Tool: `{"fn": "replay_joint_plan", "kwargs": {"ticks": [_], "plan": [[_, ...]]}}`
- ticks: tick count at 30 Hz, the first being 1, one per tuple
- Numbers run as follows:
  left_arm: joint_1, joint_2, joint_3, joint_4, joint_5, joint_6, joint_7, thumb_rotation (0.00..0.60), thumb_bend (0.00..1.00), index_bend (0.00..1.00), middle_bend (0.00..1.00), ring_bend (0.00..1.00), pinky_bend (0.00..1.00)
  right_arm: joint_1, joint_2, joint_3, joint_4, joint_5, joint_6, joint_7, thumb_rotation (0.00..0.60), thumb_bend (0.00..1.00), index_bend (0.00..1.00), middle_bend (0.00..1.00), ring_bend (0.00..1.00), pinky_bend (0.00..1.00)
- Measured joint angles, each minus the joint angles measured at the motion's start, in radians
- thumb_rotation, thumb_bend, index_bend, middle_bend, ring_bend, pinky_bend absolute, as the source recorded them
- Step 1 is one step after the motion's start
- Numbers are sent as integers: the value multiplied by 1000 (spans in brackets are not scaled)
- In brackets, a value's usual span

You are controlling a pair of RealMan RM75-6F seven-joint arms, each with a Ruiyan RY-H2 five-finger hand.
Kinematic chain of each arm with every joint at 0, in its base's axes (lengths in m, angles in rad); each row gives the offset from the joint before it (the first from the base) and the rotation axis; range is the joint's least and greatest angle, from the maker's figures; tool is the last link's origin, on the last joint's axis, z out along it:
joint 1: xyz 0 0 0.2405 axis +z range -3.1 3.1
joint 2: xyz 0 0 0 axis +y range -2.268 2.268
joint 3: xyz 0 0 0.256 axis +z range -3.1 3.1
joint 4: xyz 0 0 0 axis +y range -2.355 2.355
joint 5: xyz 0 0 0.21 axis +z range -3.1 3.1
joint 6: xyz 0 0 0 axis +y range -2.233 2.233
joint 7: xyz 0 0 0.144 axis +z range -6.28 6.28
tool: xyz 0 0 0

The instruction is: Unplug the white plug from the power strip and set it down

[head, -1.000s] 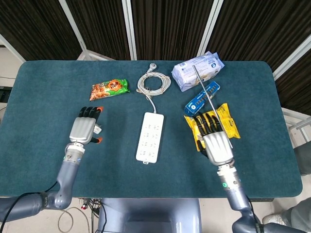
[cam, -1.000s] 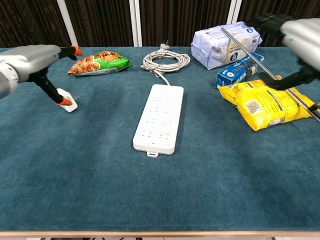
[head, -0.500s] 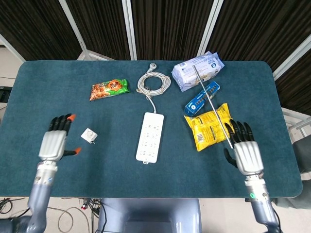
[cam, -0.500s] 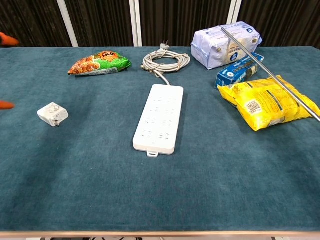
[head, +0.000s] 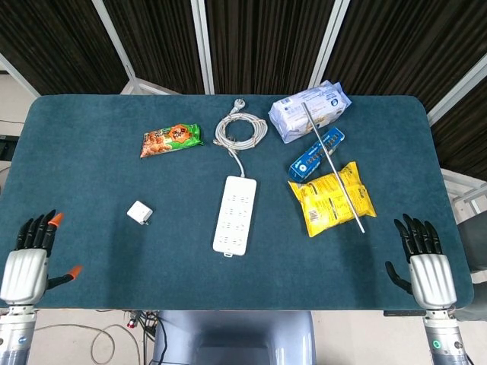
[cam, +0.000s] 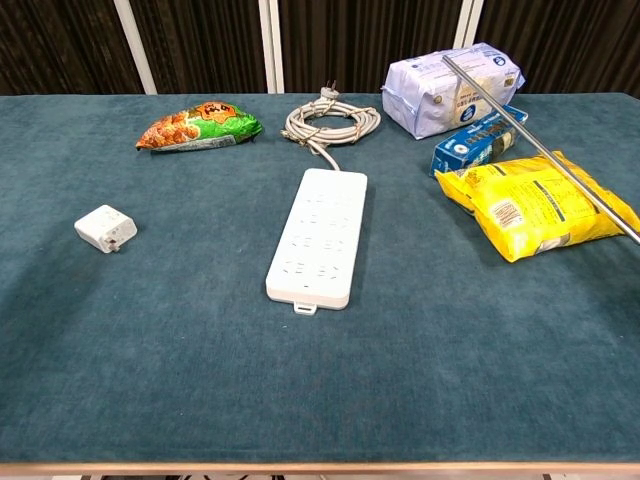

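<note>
White plug (head: 139, 212) lies loose on the surface left of the power strip (head: 234, 214), well apart — unplug and set-down look done; left hand (head: 27, 266) and right hand (head: 428, 270) sit at the near edge, fingers spread, holding nothing — nothing left but parking the arms.

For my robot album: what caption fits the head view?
Small white plug lies unplugged left of long white power strip; both open hands wait at table corners.
</note>
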Motion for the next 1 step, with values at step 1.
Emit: {"fn": "replay_joint_plan", "kwargs": {"ticks": [1], "plan": [[3,1,-1,9,4,-2,-2,600,0,0,0,0,12,-1,1,4,1,0,1,4,600,398,0,0,0,0]]}}
